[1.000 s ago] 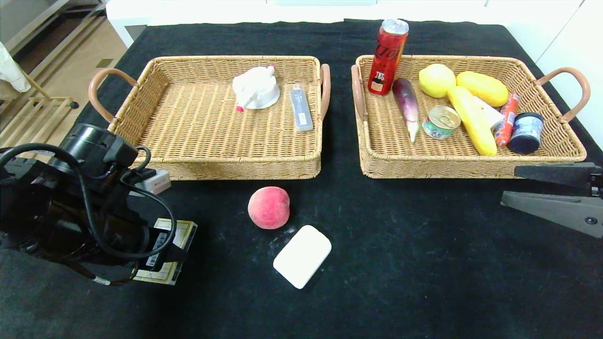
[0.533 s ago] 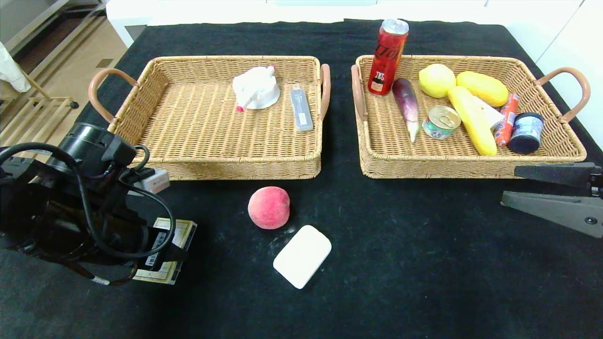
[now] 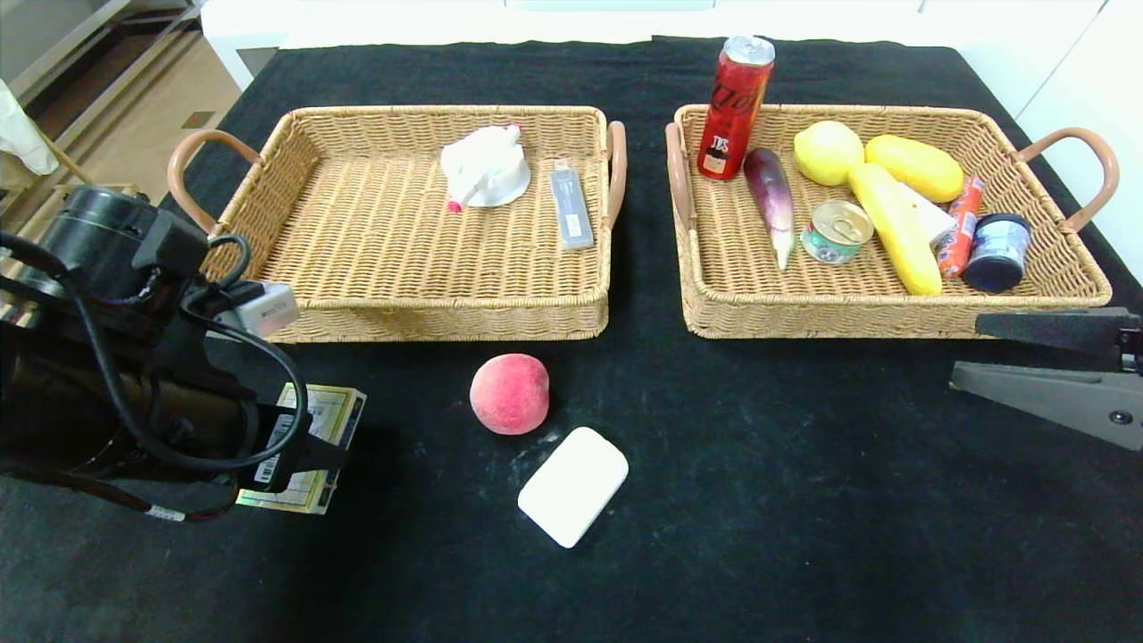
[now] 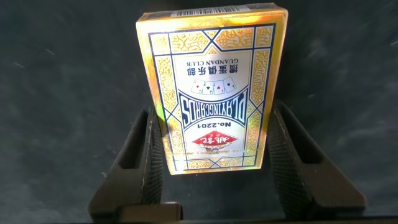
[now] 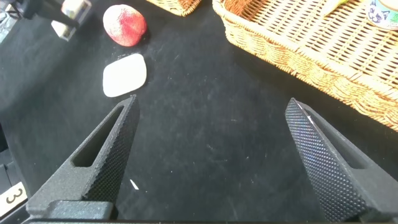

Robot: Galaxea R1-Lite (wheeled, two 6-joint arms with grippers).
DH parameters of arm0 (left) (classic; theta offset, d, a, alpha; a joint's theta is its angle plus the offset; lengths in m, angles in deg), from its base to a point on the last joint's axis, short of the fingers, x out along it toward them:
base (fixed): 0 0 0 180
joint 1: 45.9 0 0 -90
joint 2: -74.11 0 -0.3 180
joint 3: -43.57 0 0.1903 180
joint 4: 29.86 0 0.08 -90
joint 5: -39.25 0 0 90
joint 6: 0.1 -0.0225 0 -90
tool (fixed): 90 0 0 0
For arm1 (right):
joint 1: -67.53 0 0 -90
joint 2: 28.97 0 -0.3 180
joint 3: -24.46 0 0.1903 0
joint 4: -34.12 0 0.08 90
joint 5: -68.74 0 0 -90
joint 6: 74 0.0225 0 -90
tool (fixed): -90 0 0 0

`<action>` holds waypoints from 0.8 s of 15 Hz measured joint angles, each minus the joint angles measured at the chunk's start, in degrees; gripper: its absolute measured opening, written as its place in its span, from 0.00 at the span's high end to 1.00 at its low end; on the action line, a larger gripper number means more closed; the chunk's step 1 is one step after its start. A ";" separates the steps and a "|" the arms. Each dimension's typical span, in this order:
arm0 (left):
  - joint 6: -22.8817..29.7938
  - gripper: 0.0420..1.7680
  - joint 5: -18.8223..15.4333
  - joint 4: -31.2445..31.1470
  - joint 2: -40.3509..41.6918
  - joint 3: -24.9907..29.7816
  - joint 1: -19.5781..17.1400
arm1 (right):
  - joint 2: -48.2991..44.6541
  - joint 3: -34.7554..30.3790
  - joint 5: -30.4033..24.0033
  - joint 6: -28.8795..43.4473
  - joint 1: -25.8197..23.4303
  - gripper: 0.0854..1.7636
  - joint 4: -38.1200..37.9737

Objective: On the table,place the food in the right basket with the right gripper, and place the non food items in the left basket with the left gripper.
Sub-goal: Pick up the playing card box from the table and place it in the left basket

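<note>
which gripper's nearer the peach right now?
Left. The left gripper, shut on the card box, sits just to the robot's left of the peach. The right gripper hangs open far off at the table's right edge, before the right basket.

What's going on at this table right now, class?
The left gripper is shut on a box of playing cards near the left basket. A peach and a white bar lie on the table. The right gripper hangs open beside the right basket, which holds food.
</note>
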 joint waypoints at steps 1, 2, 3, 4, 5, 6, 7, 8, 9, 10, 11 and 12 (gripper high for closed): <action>-0.09 0.44 -0.16 -0.50 0.50 -1.16 0.04 | 0.00 0.00 0.00 0.00 0.00 0.03 0.01; -0.16 0.44 -0.30 -0.69 0.91 -2.47 0.10 | 0.00 0.00 0.02 0.00 0.00 0.03 0.00; -0.18 0.44 -0.38 -0.83 1.23 -3.61 0.21 | 0.00 0.00 0.00 0.00 0.00 0.03 0.01; -0.20 0.44 -0.38 -0.88 1.46 -5.05 0.26 | 0.00 0.00 0.02 0.00 0.00 0.03 0.00; -0.22 0.44 -0.38 -0.68 1.66 -6.61 0.28 | 0.00 0.02 0.00 0.00 0.00 0.03 0.01; -0.27 0.44 -0.39 -0.52 1.71 -8.18 0.32 | 0.00 0.05 0.02 0.00 0.00 0.03 0.06; -0.27 0.44 -0.38 -0.50 1.66 -10.03 0.30 | 0.00 0.05 0.00 0.00 0.00 0.03 0.06; -0.27 0.44 -0.38 -0.52 1.57 -11.93 0.30 | -0.02 0.06 0.00 0.00 0.00 0.03 0.06; -0.27 0.44 -0.39 -0.55 1.32 -13.86 0.30 | -0.07 0.06 0.00 0.00 0.00 0.03 0.09; -0.27 0.44 -0.38 -0.46 0.88 -15.76 0.30 | -0.07 0.06 0.00 -0.01 0.00 0.03 0.09; -0.29 0.44 -0.38 -0.20 0.20 -17.73 0.32 | -0.07 0.06 -0.02 0.00 0.00 0.03 0.09; -0.30 0.44 -0.41 -0.11 -0.74 -19.70 0.32 | -0.10 0.02 -0.02 0.00 0.00 0.03 0.09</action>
